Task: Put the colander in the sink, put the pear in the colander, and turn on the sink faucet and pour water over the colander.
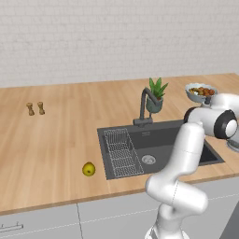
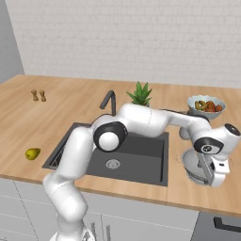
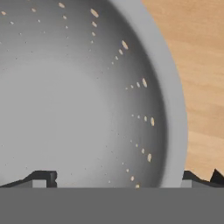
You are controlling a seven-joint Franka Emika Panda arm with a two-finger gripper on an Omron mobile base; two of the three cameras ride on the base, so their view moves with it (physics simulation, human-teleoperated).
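Observation:
The colander (image 2: 192, 163), a shallow light grey metal bowl with small holes (image 3: 87, 96), sits on the wooden counter to the right of the sink (image 2: 141, 155). My gripper (image 2: 207, 177) hangs low over its right side and is open. In the hand view one fingertip (image 3: 41, 178) is inside the bowl and the other (image 3: 192, 177) is outside the rim, so the jaws straddle the rim without closing. The yellow-green pear (image 1: 88, 169) lies on the counter left of the sink (image 1: 161, 140), also seen as the pear (image 2: 32, 153). The dark faucet (image 1: 145, 105) stands behind the basin.
A green potted plant (image 2: 140, 95) stands behind the sink beside the faucet (image 2: 109, 101). A pale bowl of red and orange fruit (image 2: 205, 106) sits just behind the colander. Two small wooden shakers (image 1: 35, 108) stand far left. My arm stretches across above the basin.

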